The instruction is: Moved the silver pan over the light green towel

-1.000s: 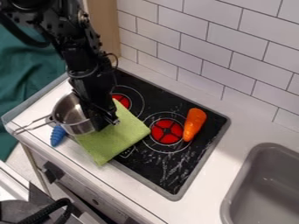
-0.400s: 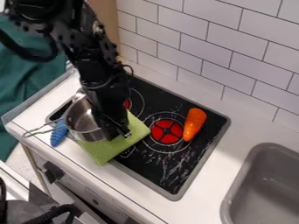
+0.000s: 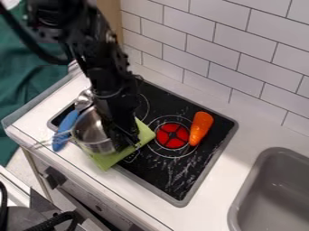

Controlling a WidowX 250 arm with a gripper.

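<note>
Silver pan (image 3: 91, 128), grasped by the tool (image 3: 129, 139), is farther over the towel (image 3: 106, 160) than before. The tool hides its adjacent rim.

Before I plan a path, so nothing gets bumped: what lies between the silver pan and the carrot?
In the camera view, the gripper, part of the green towel and the red burner.

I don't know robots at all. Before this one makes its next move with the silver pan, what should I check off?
1. Pan over the green towel: ok, towel shows past its edge.
2. Pan upright: ok, opening faces up.
3. Tool at the pan: ok, at its right side in the view.
4. Pan's weight on the towel: cannot tell.
5. Orange carrot clear of the pan: ok.
6. Pan handle clear of the blue utensil handle: not ok, they cross in view.
</note>
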